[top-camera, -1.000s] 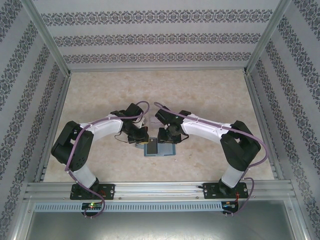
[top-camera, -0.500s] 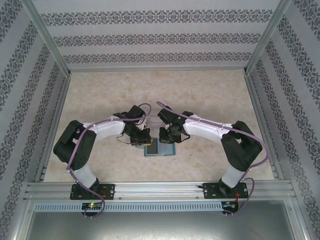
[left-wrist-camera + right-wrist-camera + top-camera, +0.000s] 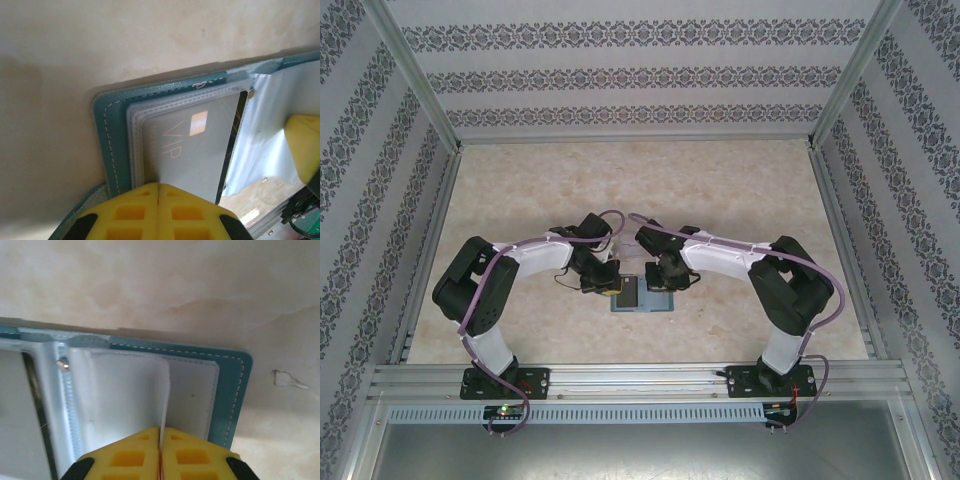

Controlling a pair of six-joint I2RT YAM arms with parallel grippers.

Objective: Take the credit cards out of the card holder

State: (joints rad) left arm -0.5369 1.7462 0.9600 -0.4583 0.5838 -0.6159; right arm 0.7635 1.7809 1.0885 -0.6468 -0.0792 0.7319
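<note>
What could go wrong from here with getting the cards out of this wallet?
The right gripper pinches a thin clear sleeve leaf, not a card. Pulling may tear it or drag the card holder along. The left gripper is shut at the edge of the VIP card, which sits inside its pocket, so that card may stay trapped.

So the card holder is teal with pale stitching, and the credit card inside is smoky grey with coppery VIP lettering. The table is marbled beige, the walls white with dark floral bands.
</note>
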